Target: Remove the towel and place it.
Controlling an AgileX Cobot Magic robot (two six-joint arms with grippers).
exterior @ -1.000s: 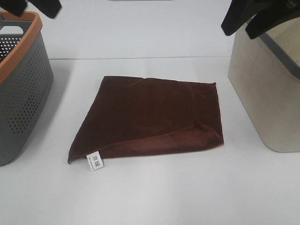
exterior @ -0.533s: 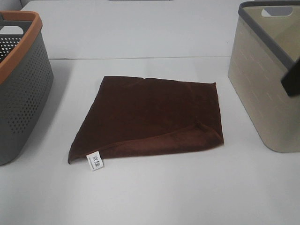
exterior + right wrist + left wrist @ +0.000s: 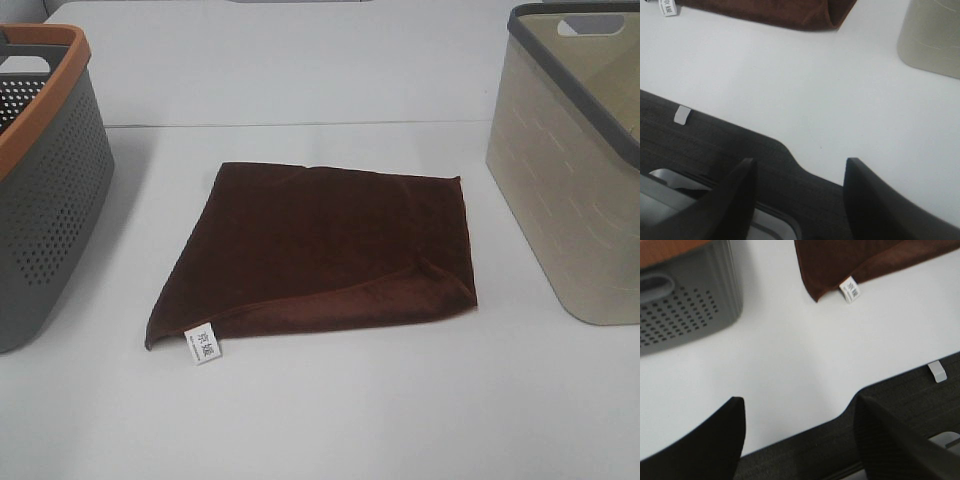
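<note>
towel (image 3: pixel 320 250) folded, underside hidden

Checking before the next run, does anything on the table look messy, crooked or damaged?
Only the towel: it lies skewed between the grey basket and the beige basket, with its near right corner folded over. No spill or damage shows.
</note>
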